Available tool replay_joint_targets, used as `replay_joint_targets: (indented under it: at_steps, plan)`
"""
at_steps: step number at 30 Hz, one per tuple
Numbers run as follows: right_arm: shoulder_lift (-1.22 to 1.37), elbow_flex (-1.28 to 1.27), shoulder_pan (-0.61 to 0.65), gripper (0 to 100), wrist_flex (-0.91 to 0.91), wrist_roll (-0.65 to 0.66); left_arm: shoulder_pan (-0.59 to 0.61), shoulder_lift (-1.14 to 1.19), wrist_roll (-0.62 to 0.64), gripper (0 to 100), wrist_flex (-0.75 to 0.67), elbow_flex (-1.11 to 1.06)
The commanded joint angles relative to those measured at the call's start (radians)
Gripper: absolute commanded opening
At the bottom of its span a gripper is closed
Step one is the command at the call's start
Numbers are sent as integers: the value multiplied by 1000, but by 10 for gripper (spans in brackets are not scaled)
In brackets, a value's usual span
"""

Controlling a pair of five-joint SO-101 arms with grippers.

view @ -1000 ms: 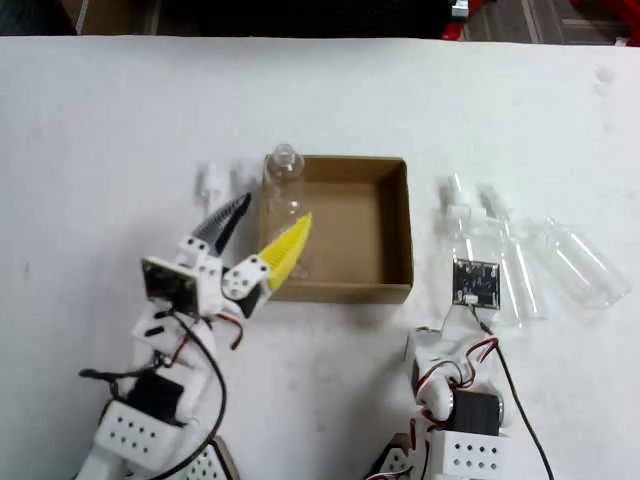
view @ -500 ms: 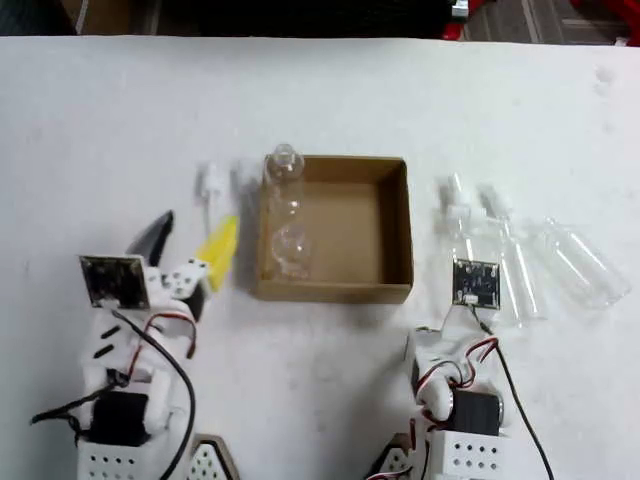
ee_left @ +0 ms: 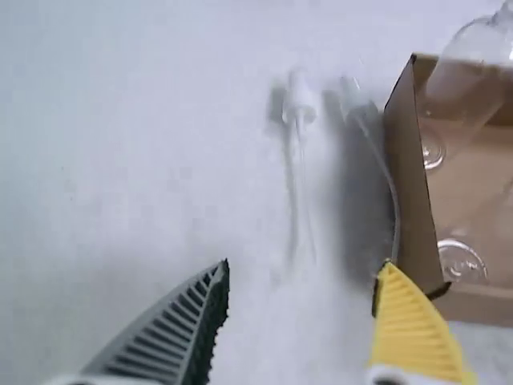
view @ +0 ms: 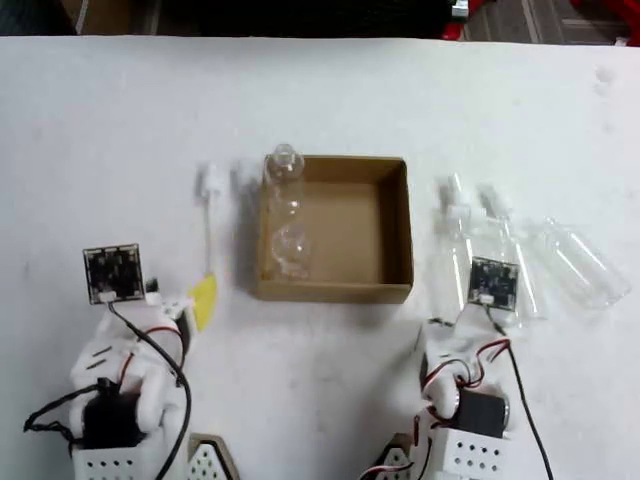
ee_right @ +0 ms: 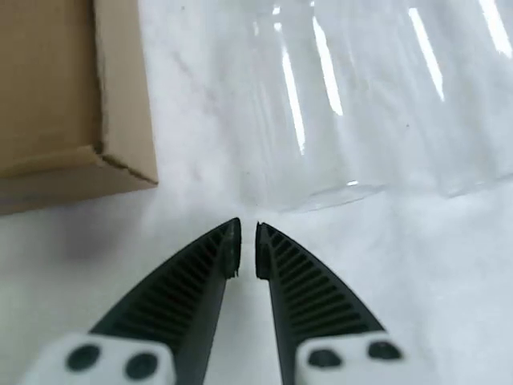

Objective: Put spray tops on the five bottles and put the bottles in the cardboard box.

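Note:
The cardboard box [view: 340,228] sits mid-table with two clear bottles, one [view: 284,166] and another [view: 283,246], upright along its left wall, neither with a top. Two white spray tops, one [view: 210,185] and a second [view: 243,176], lie just left of the box. My left gripper [ee_left: 304,271] is open and empty near the table's front left, well short of those tops [ee_left: 298,104]. Three clear bottles [view: 520,265] lie on their sides right of the box, with two spray tops [view: 470,205] behind them. My right gripper [ee_right: 247,239] is shut on nothing, just in front of a lying bottle [ee_right: 361,104].
The box's front right corner [ee_right: 96,144] is close beside the right gripper. White tabletop [view: 120,110] stretches open behind and to the far left. The arm bases stand at the front edge, the left arm's [view: 115,440] and the right arm's [view: 465,440].
The left arm has pulled back from the box's left side to the front left, its gripper open, leaving the near bottle upright in the box. The right arm shifted slightly right.

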State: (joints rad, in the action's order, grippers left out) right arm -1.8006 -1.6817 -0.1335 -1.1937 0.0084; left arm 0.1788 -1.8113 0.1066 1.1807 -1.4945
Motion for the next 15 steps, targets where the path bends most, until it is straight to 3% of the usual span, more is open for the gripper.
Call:
replay_joint_targets:
  at_steps: [1, 9, 15]
  plan:
    - [-2, -8, -74, 22, 62, 11, 12, -10, 12, 264, 9, -58]
    - [2, -8, -71, 19, 53, 12, 8, -10, 12, 264, 9, -189]
    - [1, -8, 16, 21, -68, 8, 7, -10, 12, 264, 17, -196]
